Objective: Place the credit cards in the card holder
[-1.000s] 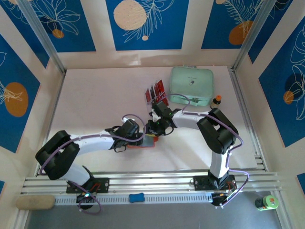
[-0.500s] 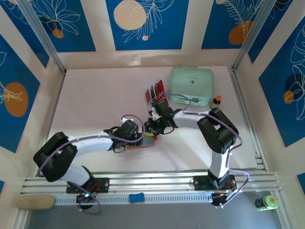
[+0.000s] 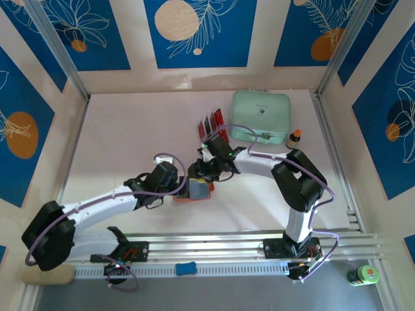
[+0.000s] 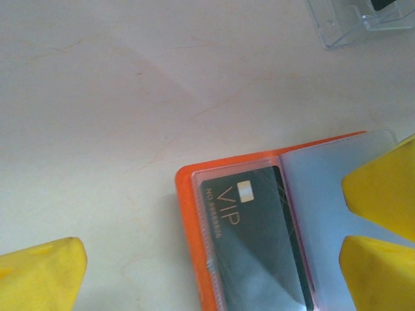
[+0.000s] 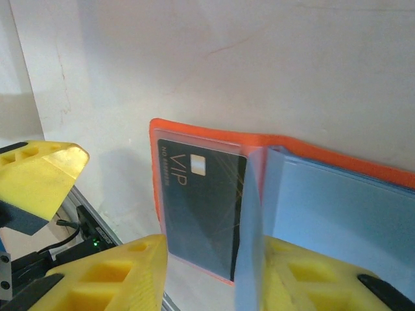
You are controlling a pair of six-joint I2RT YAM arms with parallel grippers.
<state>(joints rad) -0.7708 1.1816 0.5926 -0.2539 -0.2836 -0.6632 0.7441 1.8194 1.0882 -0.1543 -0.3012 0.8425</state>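
The orange card holder (image 3: pixel 196 190) lies open on the table between both arms. In the left wrist view its clear sleeve holds a black VIP credit card (image 4: pixel 259 240) inside the orange cover (image 4: pixel 191 246). My left gripper (image 4: pixel 211 259) stands wide open, one yellow finger (image 4: pixel 42 275) over the bare table and the other over the grey-blue pages. My right gripper (image 5: pixel 214 275) is open over the holder's far edge, straddling the black card (image 5: pixel 201 207). A grey-blue sleeve leaf (image 5: pixel 249 220) stands up against its right finger (image 5: pixel 305 278). More red and black credit cards (image 3: pixel 211 126) stand in a rack.
The clear plastic rack (image 4: pixel 350 26) sits just behind the holder. A mint-green case (image 3: pixel 260 115) lies at the back right with a small orange-capped bottle (image 3: pixel 296 136) beside it. The left gripper's yellow finger (image 5: pixel 39 178) sits close to my right gripper.
The left arm has drawn back to the left and its jaws have opened wider. The right jaws have parted a little. The open holder now shows more.
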